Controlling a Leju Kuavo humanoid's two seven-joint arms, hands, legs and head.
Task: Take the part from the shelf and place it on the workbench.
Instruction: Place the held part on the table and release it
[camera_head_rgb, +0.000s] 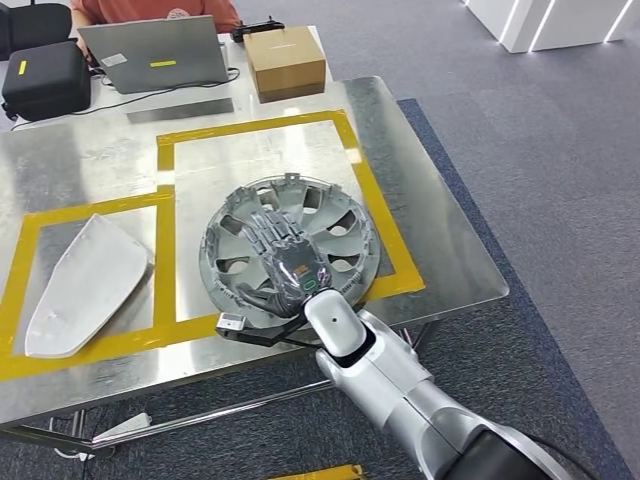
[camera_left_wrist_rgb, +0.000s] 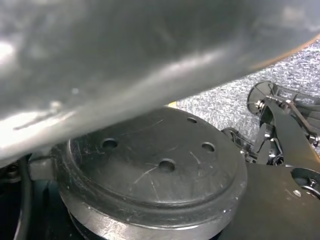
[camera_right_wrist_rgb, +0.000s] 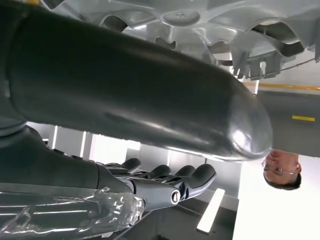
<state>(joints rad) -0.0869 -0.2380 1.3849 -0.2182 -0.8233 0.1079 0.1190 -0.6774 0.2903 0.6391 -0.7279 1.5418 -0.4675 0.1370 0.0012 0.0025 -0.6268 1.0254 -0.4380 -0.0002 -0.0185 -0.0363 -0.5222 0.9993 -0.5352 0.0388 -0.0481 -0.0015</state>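
Observation:
A silver wheel cover (camera_head_rgb: 343, 228) lies flat on the metal workbench (camera_head_rgb: 90, 150), inside a square marked with yellow tape (camera_head_rgb: 256, 125). My right hand (camera_head_rgb: 283, 258) reaches over its middle, palm down and fingers stretched out straight. In the right wrist view the thick thumb (camera_right_wrist_rgb: 151, 95) runs beside the wheel cover (camera_right_wrist_rgb: 181, 20), while the dark fingers (camera_right_wrist_rgb: 181, 180) stay apart from it with nothing between them. A blurred grey surface (camera_left_wrist_rgb: 113, 65) crosses the left wrist view; I cannot make out the left hand's fingers.
A white curved panel (camera_head_rgb: 87, 280) lies in the taped box left of the wheel cover. At the back stand a laptop (camera_head_rgb: 155, 52), a cardboard box (camera_head_rgb: 284, 60) and a black case (camera_head_rgb: 47, 78). A person (camera_head_rgb: 151, 10) sits behind them. Grey carpet lies to the right.

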